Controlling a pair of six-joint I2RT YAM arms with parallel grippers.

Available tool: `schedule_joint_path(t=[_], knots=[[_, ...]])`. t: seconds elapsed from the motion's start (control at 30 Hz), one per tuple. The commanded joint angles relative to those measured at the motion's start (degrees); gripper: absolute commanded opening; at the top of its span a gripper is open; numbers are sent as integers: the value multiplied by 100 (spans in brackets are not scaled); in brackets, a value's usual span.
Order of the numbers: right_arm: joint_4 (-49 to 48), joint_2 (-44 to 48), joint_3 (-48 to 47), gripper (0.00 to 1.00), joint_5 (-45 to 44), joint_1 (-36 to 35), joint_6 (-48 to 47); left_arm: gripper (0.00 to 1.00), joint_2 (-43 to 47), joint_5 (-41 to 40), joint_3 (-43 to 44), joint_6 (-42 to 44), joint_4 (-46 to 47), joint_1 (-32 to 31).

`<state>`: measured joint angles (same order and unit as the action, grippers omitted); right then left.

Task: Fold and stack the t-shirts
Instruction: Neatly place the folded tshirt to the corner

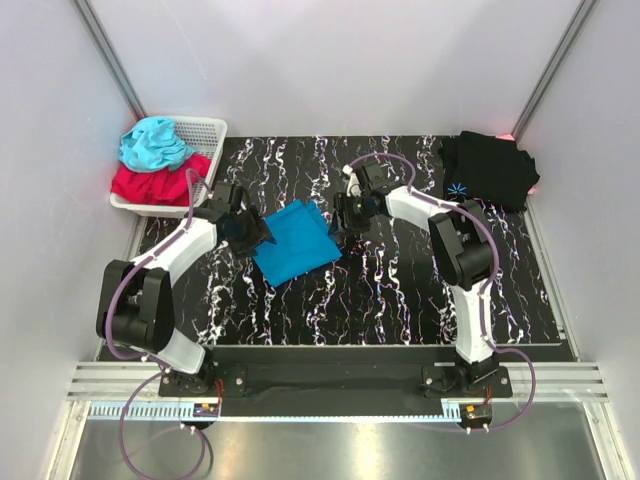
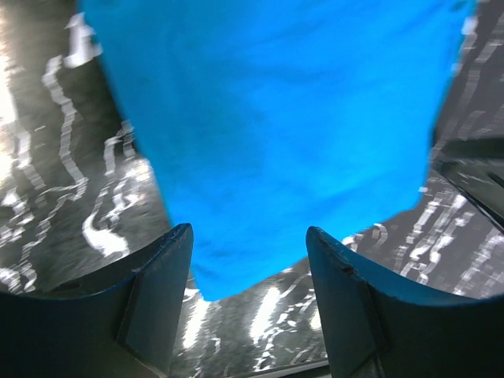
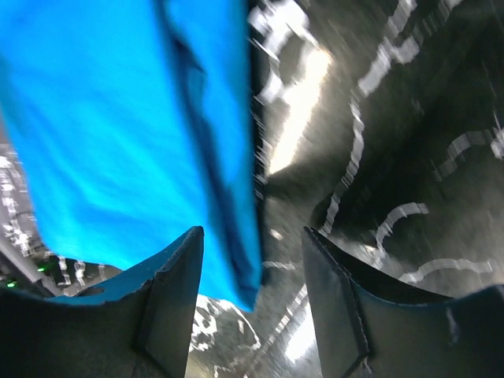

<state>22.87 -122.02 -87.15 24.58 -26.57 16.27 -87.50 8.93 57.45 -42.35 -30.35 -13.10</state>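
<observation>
The left gripper (image 2: pixel 248 236) has its two fingers spread wide, with nothing pinched between them, and the near edge of the blue t-shirt (image 1: pixel 296 240) lies just in front of the gap. The right gripper (image 3: pixel 252 236) is likewise spread and grips nothing; it sits at the opposite side of the blue t-shirt, where a layered edge runs into its gap. The shirt lies flat on the table (image 1: pixel 400 290) as a small tilted square, so it seems to be folded and ready to be moved. The main risk is that either gripper closes on the top layer alone: the lower layers would then sag and the fold would fall open when lifted. If one side rises before the other, the cloth could drag across the marbled surface and skew or bunch. Fingers coming down too low could scrape the table rather than slide under the cloth. The black t-shirt (image 1: pixel 488 168) lies well to the right of the blue one and further back, so a long carry gives a weak grip time to slip. The basket (image 1: pixel 205 128) of other clothes stands beyond the blue shirt's left side.
</observation>
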Motion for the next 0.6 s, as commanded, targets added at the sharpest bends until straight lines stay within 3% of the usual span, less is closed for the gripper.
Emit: schedule_joint_path(t=[0.0,0.2,0.57], knots=[[-441,-103,-381,60,564,-15,-45,65,-135,539,-6,-89,503,-8],[-1144,-366,-381,61,1470,117,367,65,-372,672,38,-142,574,-8],[-1531,-727,-170,61,2112,117,482,65,-355,566,56,-72,539,10]])
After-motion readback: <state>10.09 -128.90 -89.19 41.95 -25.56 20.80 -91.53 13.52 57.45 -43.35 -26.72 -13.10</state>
